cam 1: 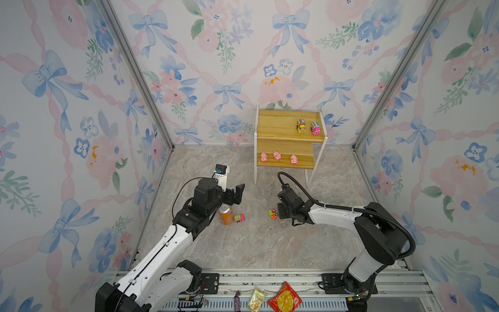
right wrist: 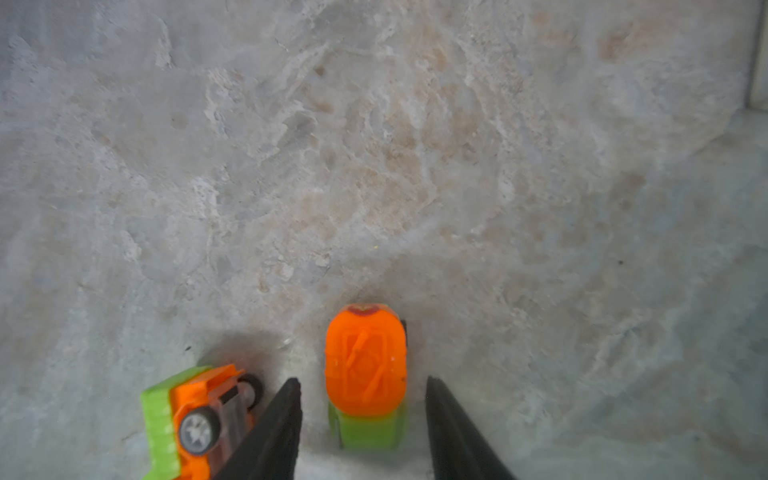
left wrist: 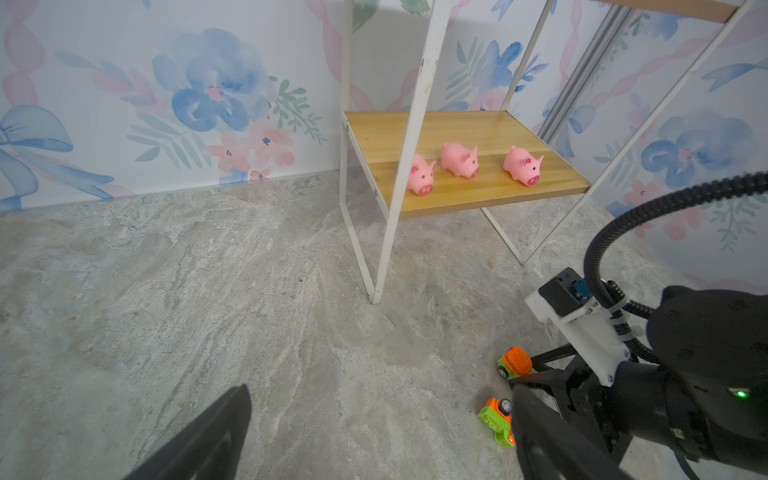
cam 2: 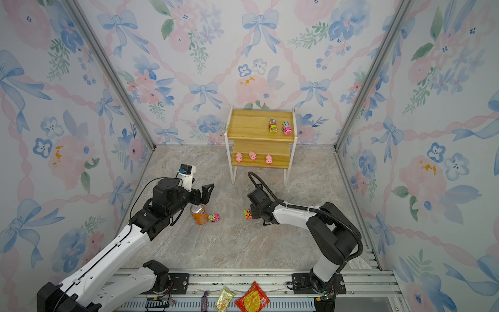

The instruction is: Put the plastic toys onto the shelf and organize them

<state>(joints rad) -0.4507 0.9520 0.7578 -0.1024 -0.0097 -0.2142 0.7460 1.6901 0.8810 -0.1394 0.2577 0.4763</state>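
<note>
Orange-drummed green plastic toy truck (right wrist: 365,374) stands upright on the marbled floor (right wrist: 374,166), well apart from the yellow-board white-framed shelf (cam 1: 278,124). Right gripper (right wrist: 362,380) straddles it, jaws narrowly apart, not touching, apparently aligned for pickup. Left gripper (cam 1: 236,193) hangs wide, empty.

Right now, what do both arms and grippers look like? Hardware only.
Left arm and right arm: white link shells, black joints, white wrist camera brackets. Right carries a thick black corrugated hose; left a thin black cable. Fingers black, tapered. Green LED on right wrist.
</note>
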